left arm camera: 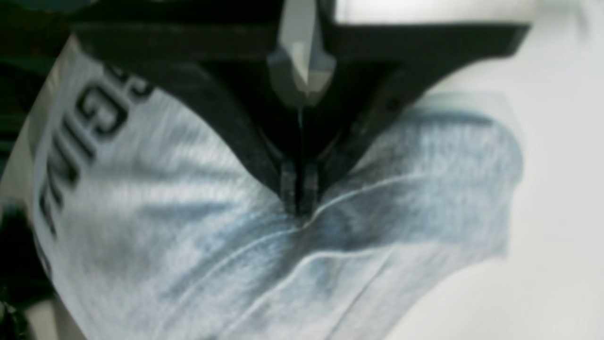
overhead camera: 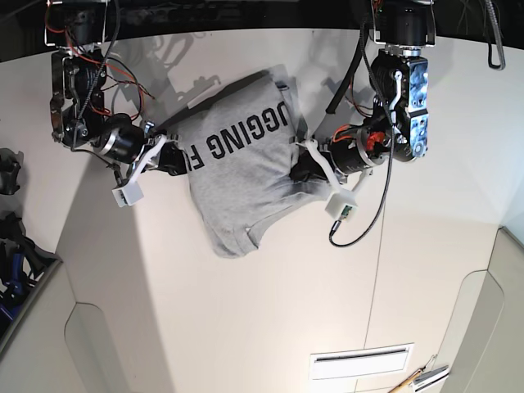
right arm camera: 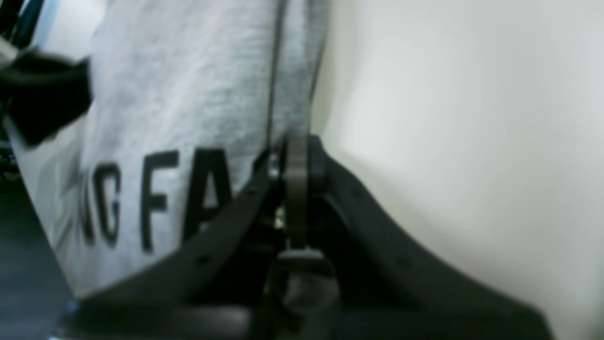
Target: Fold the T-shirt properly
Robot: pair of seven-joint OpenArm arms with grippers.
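White table [overhead camera: 270, 327], grey T-shirt [overhead camera: 237, 176] lying rumpled toward twelve o'clock, pens [overhead camera: 419, 379] at five o'clock

The table [overhead camera: 246, 327] lies open in front of and beside the T-shirt [overhead camera: 237, 176]; both grippers, left [overhead camera: 296, 168] and right [overhead camera: 173, 157], are clamped on its opposite edges, so the arms flank it. Dark gear [overhead camera: 12, 237] crowds one table edge, tools [overhead camera: 422, 378] (small, unclear) a near corner
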